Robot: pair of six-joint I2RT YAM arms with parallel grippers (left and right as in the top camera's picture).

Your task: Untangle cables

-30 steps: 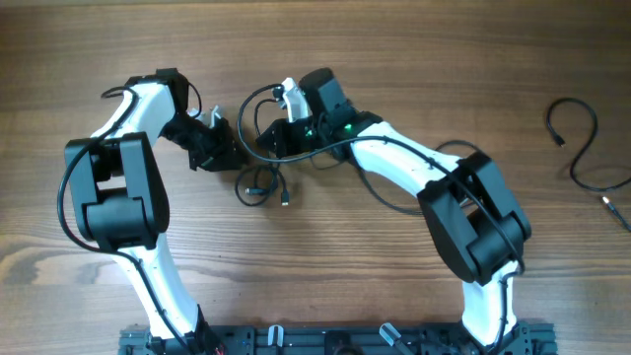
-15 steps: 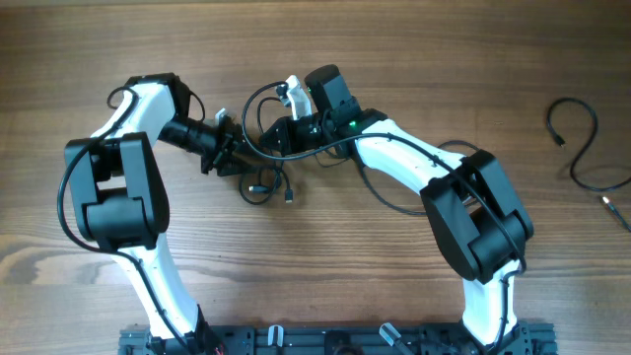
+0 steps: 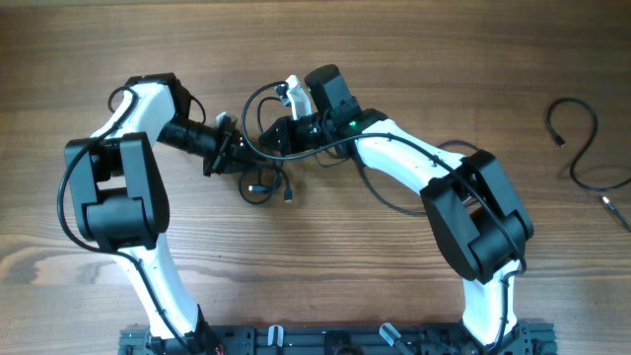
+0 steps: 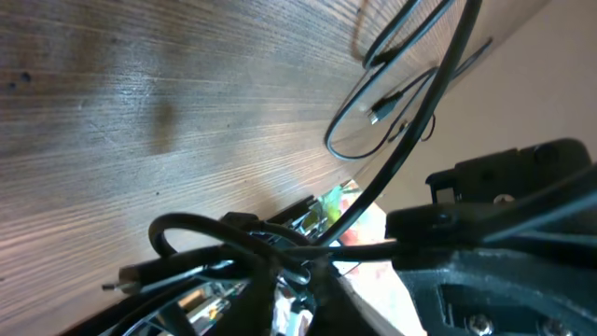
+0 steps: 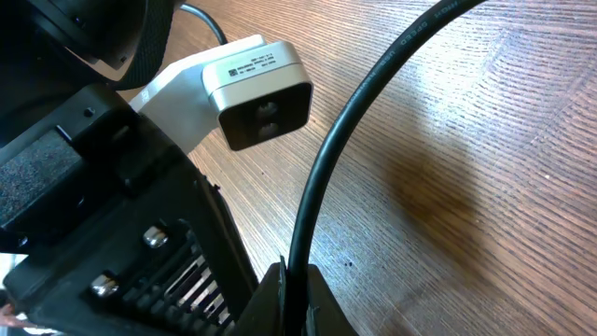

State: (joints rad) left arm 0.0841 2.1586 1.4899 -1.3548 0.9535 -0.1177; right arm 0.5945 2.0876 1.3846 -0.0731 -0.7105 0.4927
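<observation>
Cables (image 3: pixel 258 185): tangled heap on worktop (image 3: pixel 414 49). Right pincer (image 5: pixel 291 297): clamped on one strand. Left pincer (image 3: pixel 237 160): at the heap, grip indiscernible.

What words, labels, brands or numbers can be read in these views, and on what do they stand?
Nothing can be read in any view.
Label on top of the white camera, right wrist view: lines of small print, too blurred to read.
Overhead and left wrist views: no text or signs visible.
</observation>
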